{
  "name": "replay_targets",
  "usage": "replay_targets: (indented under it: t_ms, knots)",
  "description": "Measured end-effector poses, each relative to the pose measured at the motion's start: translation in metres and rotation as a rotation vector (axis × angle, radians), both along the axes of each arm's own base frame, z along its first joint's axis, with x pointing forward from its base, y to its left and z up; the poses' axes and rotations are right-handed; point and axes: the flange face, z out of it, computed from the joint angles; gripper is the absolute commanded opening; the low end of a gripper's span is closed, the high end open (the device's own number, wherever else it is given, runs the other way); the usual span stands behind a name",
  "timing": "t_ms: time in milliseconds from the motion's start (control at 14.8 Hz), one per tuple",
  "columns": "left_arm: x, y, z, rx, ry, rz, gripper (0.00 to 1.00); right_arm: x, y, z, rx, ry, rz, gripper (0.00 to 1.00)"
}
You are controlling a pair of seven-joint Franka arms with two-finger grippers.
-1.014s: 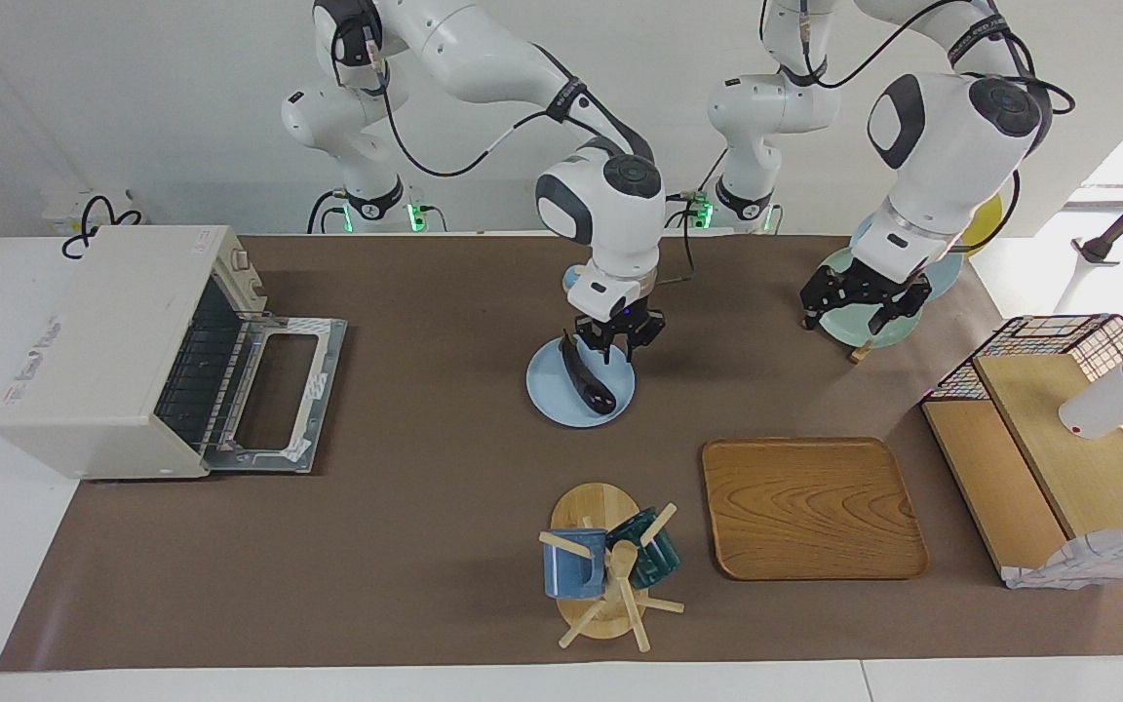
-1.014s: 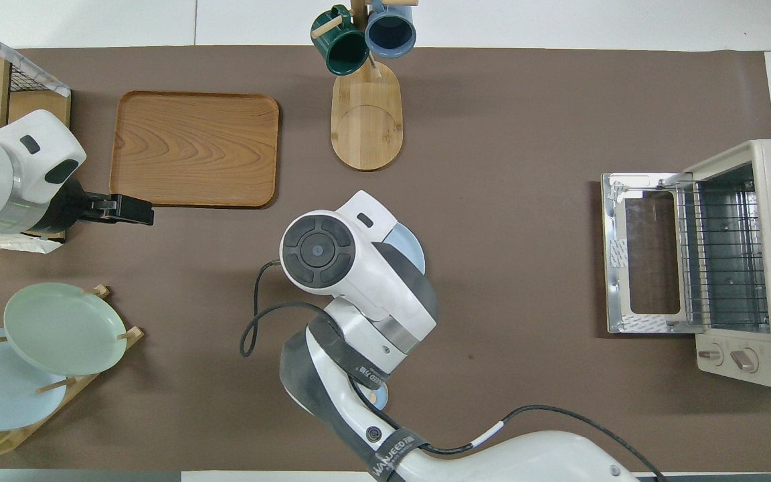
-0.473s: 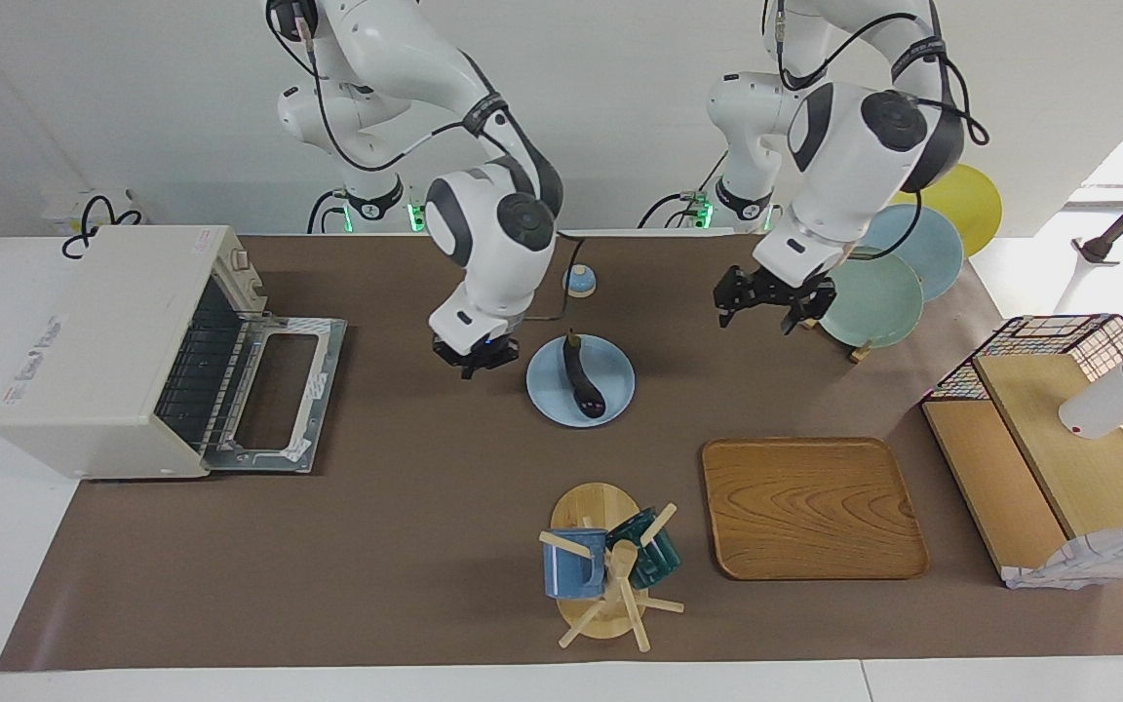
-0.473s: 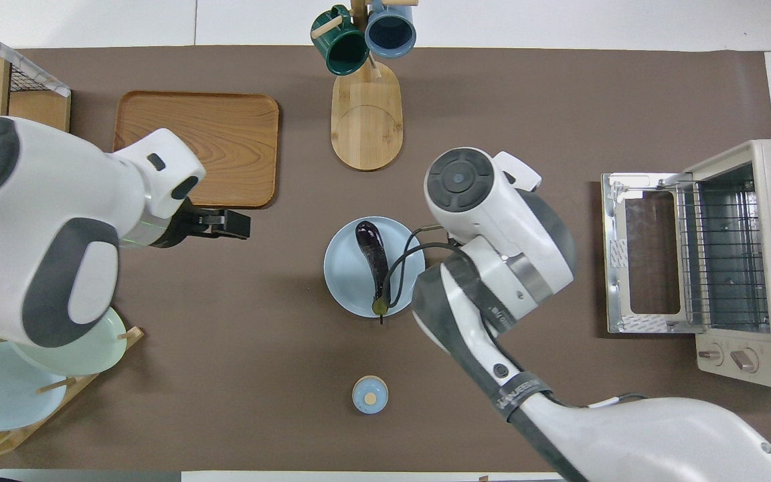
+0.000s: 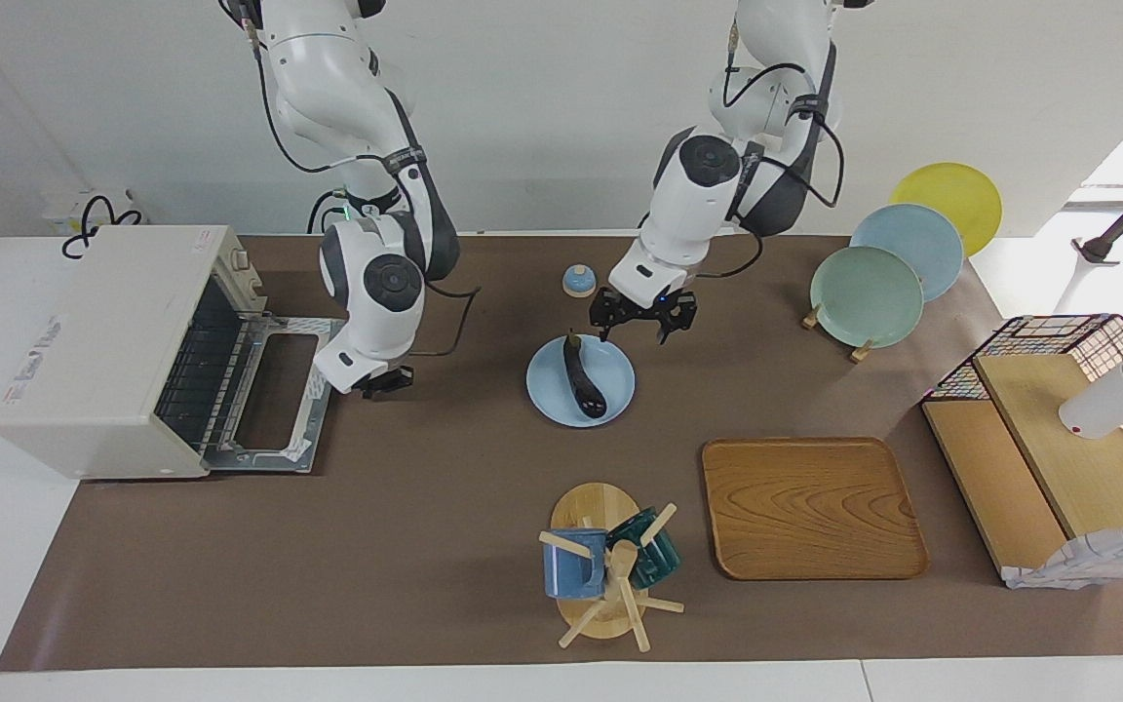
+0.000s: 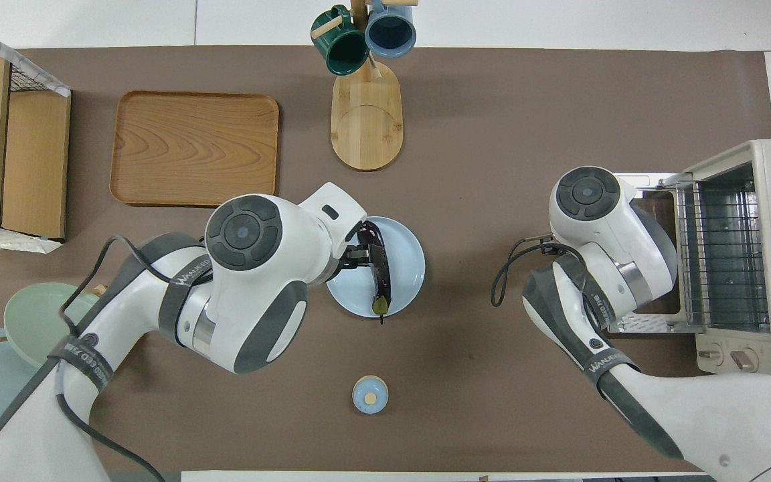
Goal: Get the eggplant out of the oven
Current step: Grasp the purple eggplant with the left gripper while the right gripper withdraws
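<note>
The dark purple eggplant (image 5: 584,378) lies on a light blue plate (image 5: 547,388) mid-table, its stem toward the robots; it also shows in the overhead view (image 6: 379,269). The cream oven (image 5: 98,341) stands at the right arm's end of the table, its door (image 5: 274,395) dropped open and its wire rack (image 6: 723,254) bare. My left gripper (image 5: 639,327) is open and hangs over the plate's edge by the eggplant. My right gripper (image 5: 373,382) is low beside the open oven door, away from the plate.
A mug tree (image 5: 605,565) with two mugs and a wooden tray (image 5: 810,507) sit farther from the robots. A small blue knobbed lid (image 5: 578,281) lies nearer to them. A plate rack (image 5: 869,283) and a wire basket with boards (image 5: 1059,429) stand at the left arm's end.
My right gripper left the eggplant on the plate and swung to the oven door. My left gripper came from the plate rack to over the plate.
</note>
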Motion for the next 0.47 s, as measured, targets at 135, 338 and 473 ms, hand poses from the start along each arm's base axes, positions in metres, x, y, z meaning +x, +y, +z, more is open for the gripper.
replay_targets:
  t_ms: [135, 338, 473]
  knots:
    - [-0.001, -0.011, -0.021, 0.000, 0.006, 0.030, 1.00, -0.001, -0.011, -0.004, -0.011, 0.001, 0.029, 0.00]
    - [-0.008, -0.031, -0.047, -0.002, 0.014, 0.065, 1.00, -0.002, -0.016, -0.003, -0.023, 0.005, 0.048, 0.00]
    - [-0.013, -0.041, -0.064, 0.003, 0.022, 0.069, 1.00, -0.002, -0.017, -0.003, -0.045, 0.015, 0.091, 0.00]
